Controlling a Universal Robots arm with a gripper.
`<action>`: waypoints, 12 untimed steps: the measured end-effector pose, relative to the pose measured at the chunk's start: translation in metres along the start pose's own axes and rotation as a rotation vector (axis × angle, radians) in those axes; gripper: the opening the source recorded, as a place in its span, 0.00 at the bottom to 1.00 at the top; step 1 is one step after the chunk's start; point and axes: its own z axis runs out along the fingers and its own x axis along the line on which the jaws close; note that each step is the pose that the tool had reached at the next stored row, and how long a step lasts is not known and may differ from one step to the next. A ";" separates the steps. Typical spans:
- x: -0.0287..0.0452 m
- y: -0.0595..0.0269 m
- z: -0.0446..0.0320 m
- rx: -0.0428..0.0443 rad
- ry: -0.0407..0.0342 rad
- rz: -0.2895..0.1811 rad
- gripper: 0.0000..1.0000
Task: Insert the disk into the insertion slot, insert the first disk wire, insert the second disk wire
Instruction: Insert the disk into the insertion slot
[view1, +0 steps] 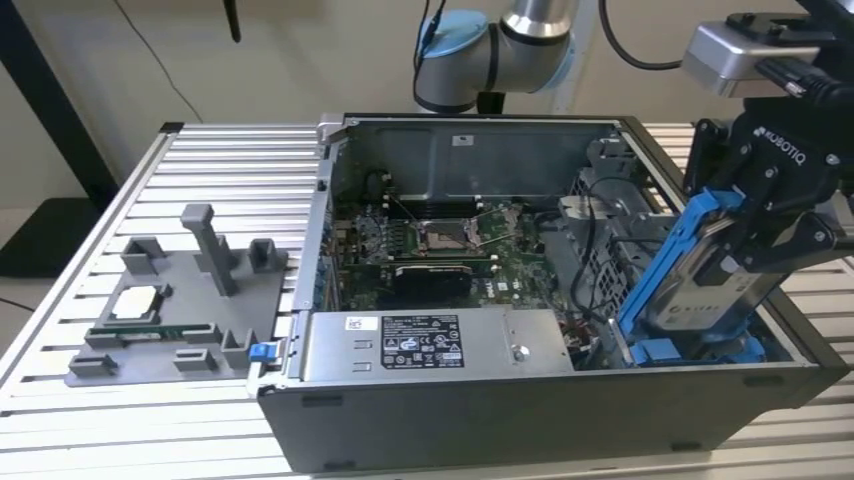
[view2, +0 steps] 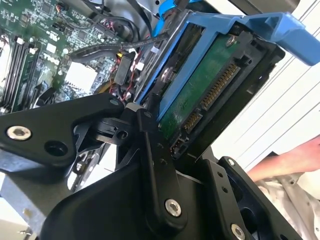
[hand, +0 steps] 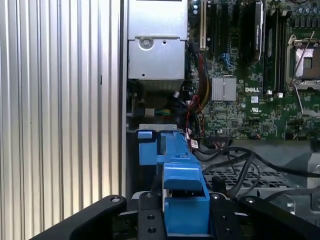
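Your disk (view1: 683, 285) stands steeply tilted, its lower end down at the blue rails of the insertion slot (view1: 663, 351), at the exterior view's right of the open computer case (view1: 534, 425). Your gripper (view1: 745, 250) is clamped on the disk's blue carrier.

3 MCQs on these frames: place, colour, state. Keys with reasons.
1. The grey plastic fixture tray sits where, relative to the open grey metal computer case? A) the exterior view's left B) inside it C) the exterior view's right
2. The plastic carrier framing the flat silver-grey hard disk is: A) red B) bright blue C) yellow
3. That disk is: A) flat beside the tray B) level inside the case C) held tilted by the black tool
1 A: tray lies left of the case. 2 B: blue in every view. 3 C: tool shut on it, lower end near the blue-railed grey metal insertion slot.
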 end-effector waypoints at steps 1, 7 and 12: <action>0.0000 0.0000 0.0011 0.0000 -0.0003 0.000 0.00; 0.0000 -0.0004 0.0106 0.0000 -0.0014 0.000 0.00; 0.0000 -0.0008 0.0198 0.0000 -0.0014 0.000 0.00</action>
